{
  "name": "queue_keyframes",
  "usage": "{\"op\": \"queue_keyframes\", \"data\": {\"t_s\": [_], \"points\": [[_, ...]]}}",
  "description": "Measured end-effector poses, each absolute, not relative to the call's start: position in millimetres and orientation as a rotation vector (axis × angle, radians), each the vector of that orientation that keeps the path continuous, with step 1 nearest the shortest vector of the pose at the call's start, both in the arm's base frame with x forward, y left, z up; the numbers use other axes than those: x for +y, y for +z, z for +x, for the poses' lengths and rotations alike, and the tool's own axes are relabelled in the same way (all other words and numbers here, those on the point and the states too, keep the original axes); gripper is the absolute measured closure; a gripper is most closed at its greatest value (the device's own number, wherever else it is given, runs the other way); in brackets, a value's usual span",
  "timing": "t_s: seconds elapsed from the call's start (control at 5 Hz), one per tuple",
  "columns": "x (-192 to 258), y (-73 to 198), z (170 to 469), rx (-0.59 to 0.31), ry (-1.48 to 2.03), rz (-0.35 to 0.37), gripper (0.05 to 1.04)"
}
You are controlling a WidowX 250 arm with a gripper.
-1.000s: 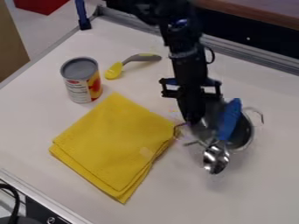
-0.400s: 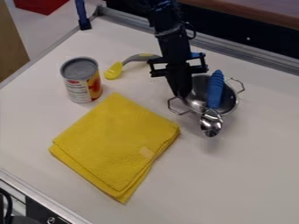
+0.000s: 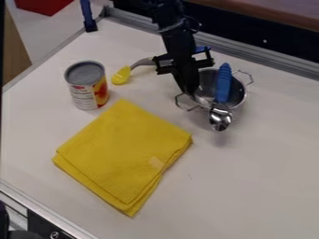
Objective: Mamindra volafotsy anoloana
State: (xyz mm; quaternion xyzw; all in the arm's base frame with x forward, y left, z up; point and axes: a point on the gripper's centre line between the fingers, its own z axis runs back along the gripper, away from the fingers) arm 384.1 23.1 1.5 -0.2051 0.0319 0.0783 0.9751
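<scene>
Silver pot [image 3: 208, 85] — at tip of tool [image 3: 190, 91], right side in view.

We have room to pass beside the cloth [image 3: 124, 154] — but between can [image 3: 86, 86] and pot [image 3: 206, 81], the yellow spoon [image 3: 121, 75] blocks us.

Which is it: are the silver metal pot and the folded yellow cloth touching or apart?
Apart. In the camera view, a strip of white tabletop shows between the pot's nearer handle and the cloth's right corner.
</scene>
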Motion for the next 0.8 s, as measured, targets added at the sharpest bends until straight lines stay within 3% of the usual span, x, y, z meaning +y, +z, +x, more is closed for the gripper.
{"op": "queue_keyframes", "data": {"t_s": [0.8], "points": [[37.3,-3.4,403.7,0.052,0.197,-0.415,1.027]]}}
